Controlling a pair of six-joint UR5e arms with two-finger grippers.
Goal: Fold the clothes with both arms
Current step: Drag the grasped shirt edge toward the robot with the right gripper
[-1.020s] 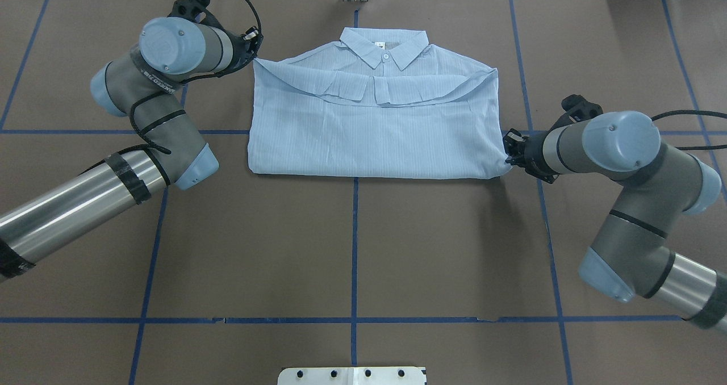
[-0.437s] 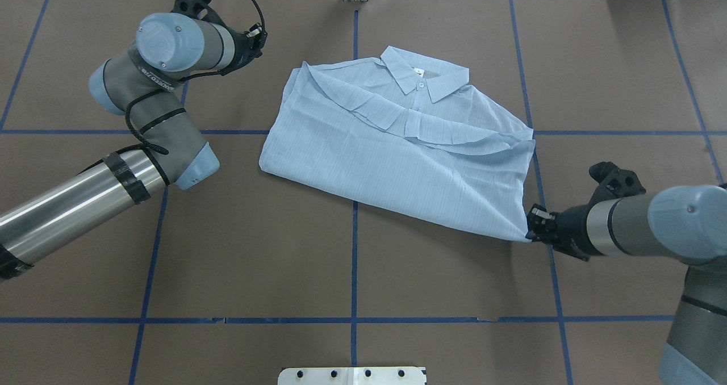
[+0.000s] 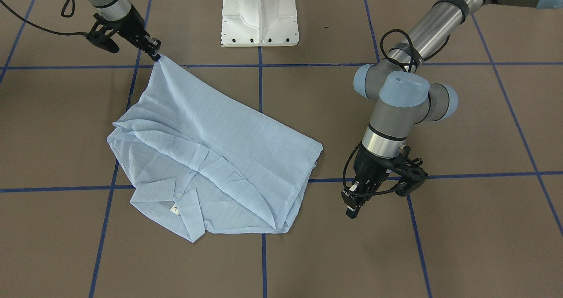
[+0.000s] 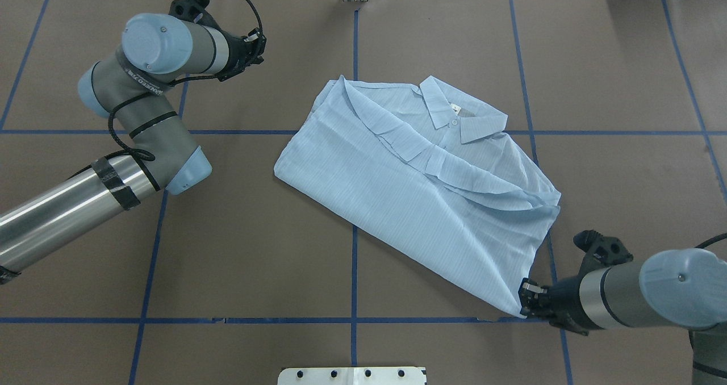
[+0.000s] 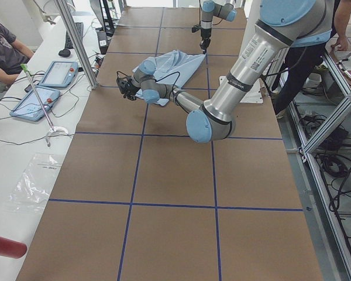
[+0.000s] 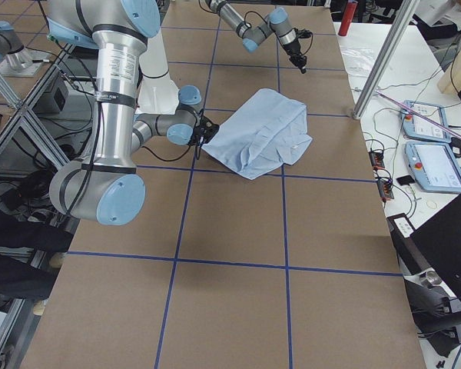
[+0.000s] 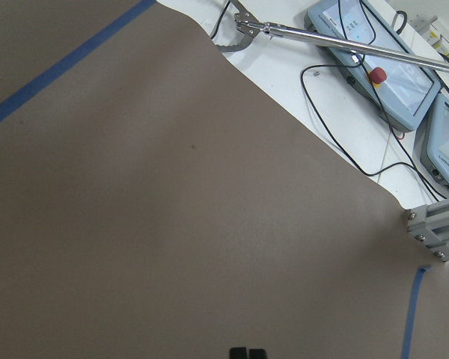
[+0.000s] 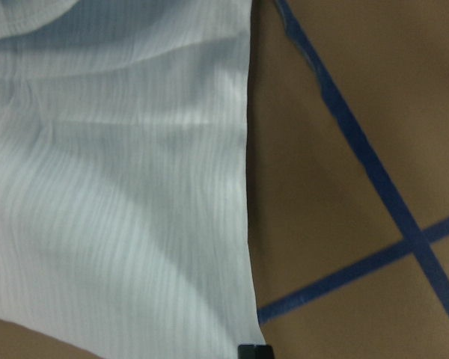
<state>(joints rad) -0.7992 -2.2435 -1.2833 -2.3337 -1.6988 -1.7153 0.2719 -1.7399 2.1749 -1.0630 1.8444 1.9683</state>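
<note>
We've got our right fingers (image 3: 153,51) clamped on a bottom corner of the shirt (image 4: 409,203), holding it taut, probably to drag the half-folded thing round on the desk (image 4: 227,260), while our left fingers (image 3: 352,206) sit closed on nothing, well clear of the shirt's far side.

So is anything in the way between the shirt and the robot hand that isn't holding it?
No. Only bare table lies between the left gripper and the shirt; nothing visible blocks it.
</note>
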